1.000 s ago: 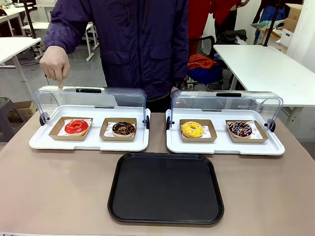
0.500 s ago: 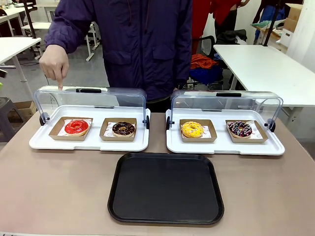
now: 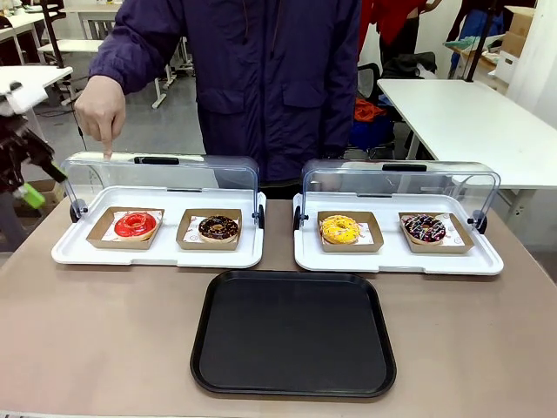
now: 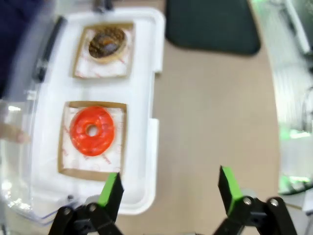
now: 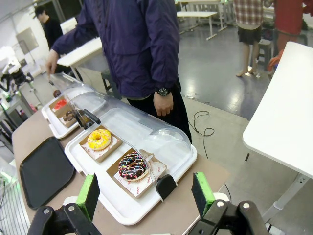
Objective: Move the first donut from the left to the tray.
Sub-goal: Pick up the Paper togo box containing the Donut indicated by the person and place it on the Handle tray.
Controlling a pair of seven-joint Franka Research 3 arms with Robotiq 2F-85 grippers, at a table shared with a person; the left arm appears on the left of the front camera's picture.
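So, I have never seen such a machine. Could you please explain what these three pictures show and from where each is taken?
This is a robot with two white arms; each ends in a black two-finger gripper with green pads. One picture looks from between the arms across the brown table; the other two come from cameras on the wrists. The left gripper is open, looking down at the red-iced ring donut in its brown cardboard square. The right gripper is open too; neither holds anything. Two white trays with clear domed lids carry that donut and three other donuts. In front lies a flat black rectangular tray. A person's hand points down at the left lid.
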